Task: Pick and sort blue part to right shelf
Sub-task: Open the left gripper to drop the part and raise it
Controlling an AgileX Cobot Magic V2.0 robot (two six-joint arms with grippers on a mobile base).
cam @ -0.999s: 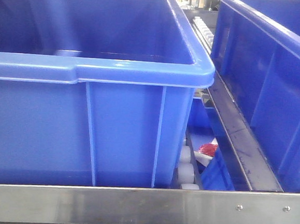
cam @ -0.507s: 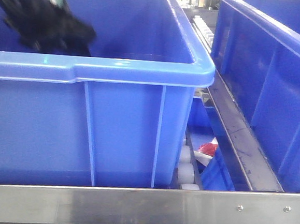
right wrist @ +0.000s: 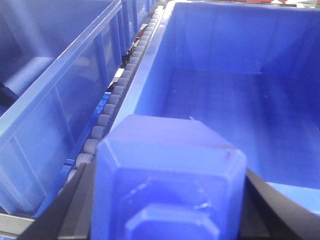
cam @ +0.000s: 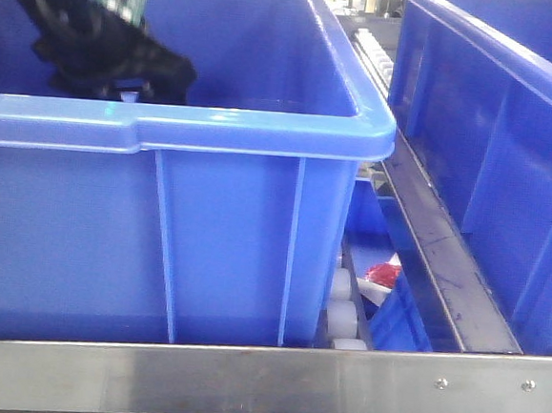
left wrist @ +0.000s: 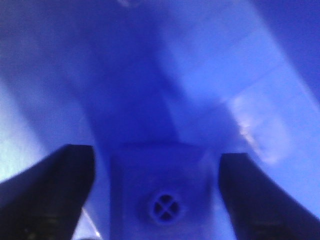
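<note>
Your left gripper (left wrist: 157, 192) is clamped on the blue part (left wrist: 162, 192) inside a blue crate (cam: 263, 134); right gripper (right wrist: 165, 200) grips another blue block (right wrist: 167, 180). No legible writing.

front: low, facing crates (cam: 263, 134) | left wrist: close, inside crate | right wrist: above, outside crates

Red-white scrap (cam: 381, 275) low between crates; lighting bright, glary.

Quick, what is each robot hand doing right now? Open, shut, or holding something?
Left gripper: closed on a small solid-blue plastic block with a round knob, inside the large blue plastic crate.
Right gripper: holding a blue block with bevelled shoulders.
</note>
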